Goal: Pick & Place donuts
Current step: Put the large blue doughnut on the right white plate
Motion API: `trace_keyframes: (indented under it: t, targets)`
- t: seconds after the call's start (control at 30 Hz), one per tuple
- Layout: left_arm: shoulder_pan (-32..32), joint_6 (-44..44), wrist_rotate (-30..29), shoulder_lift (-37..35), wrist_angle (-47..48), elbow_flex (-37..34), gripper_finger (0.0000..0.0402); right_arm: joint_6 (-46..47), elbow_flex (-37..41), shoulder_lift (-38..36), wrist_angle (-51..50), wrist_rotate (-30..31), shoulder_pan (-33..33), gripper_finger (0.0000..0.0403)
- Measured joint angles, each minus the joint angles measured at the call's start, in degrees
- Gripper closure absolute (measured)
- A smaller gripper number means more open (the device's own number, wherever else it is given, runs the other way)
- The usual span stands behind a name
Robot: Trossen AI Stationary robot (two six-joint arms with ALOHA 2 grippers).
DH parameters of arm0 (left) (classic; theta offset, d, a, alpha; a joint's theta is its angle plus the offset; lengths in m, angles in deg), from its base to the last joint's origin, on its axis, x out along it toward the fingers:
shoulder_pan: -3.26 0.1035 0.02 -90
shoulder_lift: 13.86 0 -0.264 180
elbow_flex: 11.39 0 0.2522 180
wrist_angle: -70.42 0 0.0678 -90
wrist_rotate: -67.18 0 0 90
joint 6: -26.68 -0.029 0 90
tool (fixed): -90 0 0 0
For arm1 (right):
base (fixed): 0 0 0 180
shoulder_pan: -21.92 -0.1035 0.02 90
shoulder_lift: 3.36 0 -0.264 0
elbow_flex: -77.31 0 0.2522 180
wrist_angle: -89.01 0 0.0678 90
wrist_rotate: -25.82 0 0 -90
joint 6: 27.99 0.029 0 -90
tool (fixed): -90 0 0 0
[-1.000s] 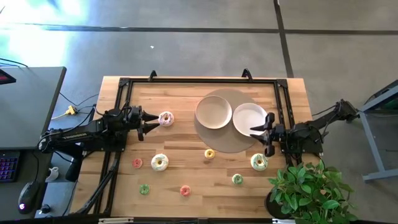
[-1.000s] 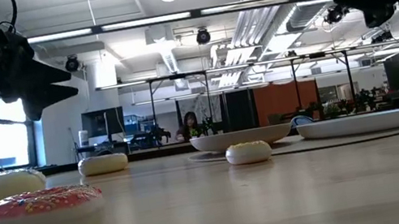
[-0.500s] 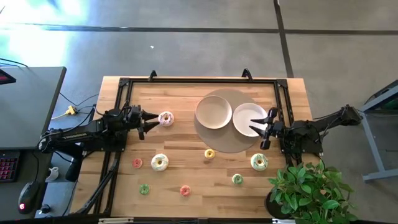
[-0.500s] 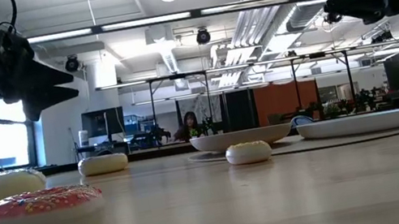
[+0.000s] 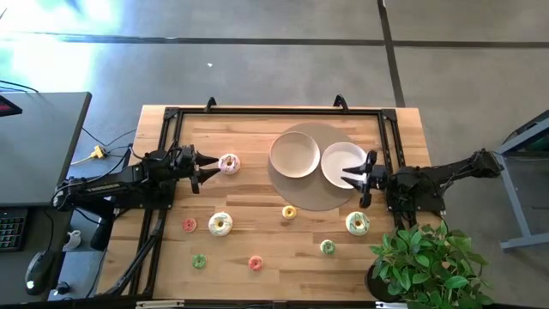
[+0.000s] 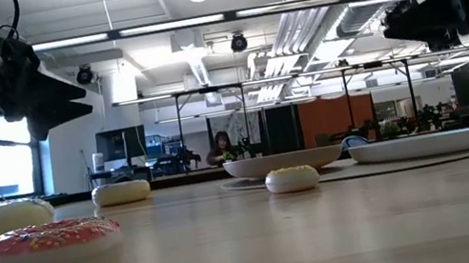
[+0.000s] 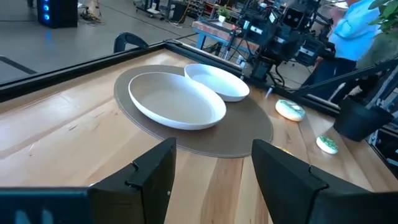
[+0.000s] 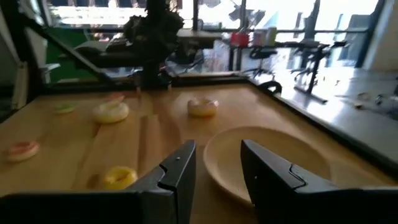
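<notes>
Several small toy donuts lie flat on the wooden table. A pink one [image 5: 229, 164] is just in front of my left gripper [image 5: 204, 169], which hovers open and empty; its fingers frame the plates in the left wrist view [image 7: 211, 180]. My right gripper [image 5: 358, 178] hangs open and empty above the white plate's [image 5: 340, 160] near-right rim, pointing toward the table's left [image 8: 221, 177]. Other donuts are a white-iced one [image 5: 220, 224], a red one [image 5: 189, 225], a yellow one [image 5: 289, 211] and a green-white one [image 5: 358, 223].
The beige plate [image 5: 294, 154] and the white plate sit side by side on a round brown mat [image 5: 310, 199]. More donuts lie near the table's near edge: green [image 5: 199, 261], orange [image 5: 255, 263], green [image 5: 327, 247]. A potted plant [image 5: 425, 257] stands at the near right corner.
My right gripper has stayed above the white plate, and has dropped a little in the low view. It has stayed open. The left arm and the donuts have kept still.
</notes>
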Motion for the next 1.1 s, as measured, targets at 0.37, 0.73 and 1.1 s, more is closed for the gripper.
trace_keyframes:
  t: [0.37,0.73,1.1]
  targets:
    - [0.00,-0.63,1.53,0.00,-0.06,0.00,0.0192,15.31,-2.29,0.69,-6.35,-15.80,-0.96,0.0279]
    - [0.00,-0.62,1.52,-0.04,-5.94,-0.20,0.0192,16.68,-23.43,23.68,-23.96,-17.59,-0.98,0.0279]
    - [0.00,-5.14,1.26,-0.02,-9.29,-0.17,0.0192,32.52,-30.36,53.00,-41.55,-32.39,-2.99,0.0279]
